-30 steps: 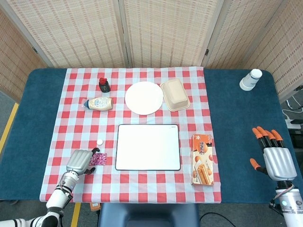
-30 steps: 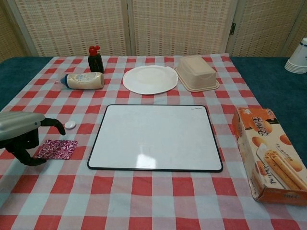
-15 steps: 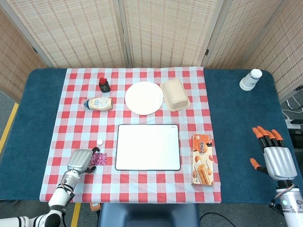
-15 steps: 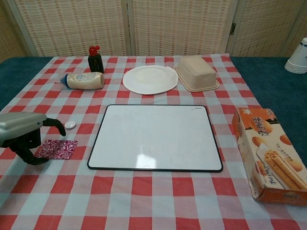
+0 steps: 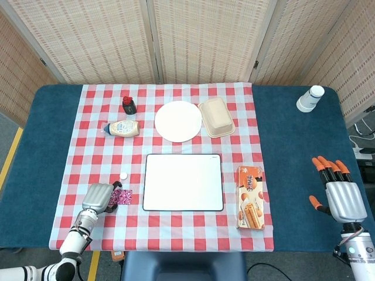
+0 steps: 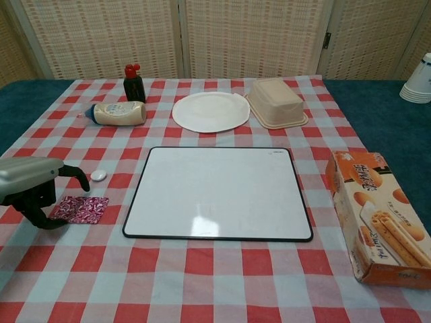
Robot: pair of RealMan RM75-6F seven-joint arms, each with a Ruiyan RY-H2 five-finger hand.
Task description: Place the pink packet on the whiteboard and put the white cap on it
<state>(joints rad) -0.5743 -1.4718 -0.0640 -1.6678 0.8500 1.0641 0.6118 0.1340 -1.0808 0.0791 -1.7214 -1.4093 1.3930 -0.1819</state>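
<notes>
The pink packet (image 5: 122, 197) (image 6: 81, 209) lies flat on the checked cloth, left of the whiteboard (image 5: 183, 182) (image 6: 219, 192). My left hand (image 5: 98, 198) (image 6: 30, 190) rests at the packet's left edge. Its fingers (image 6: 75, 173) curve over that edge and do not hold it. The small white cap (image 5: 123, 175) (image 6: 98, 175) sits on the cloth just beyond the packet, close to my left fingertips. Over the blue table at the far right, my right hand (image 5: 337, 196) has its fingers spread and holds nothing. It shows only in the head view.
An orange biscuit box (image 5: 250, 196) (image 6: 377, 219) lies right of the whiteboard. Behind the board are a white plate (image 5: 178, 121), a beige tub (image 5: 217, 117), a mayonnaise bottle (image 5: 123, 128) on its side and a dark sauce bottle (image 5: 129, 105). Stacked paper cups (image 5: 310, 98) stand far right.
My left hand has shifted very slightly at the packet's left edge. The packet, the cap and my right hand have stayed where they were.
</notes>
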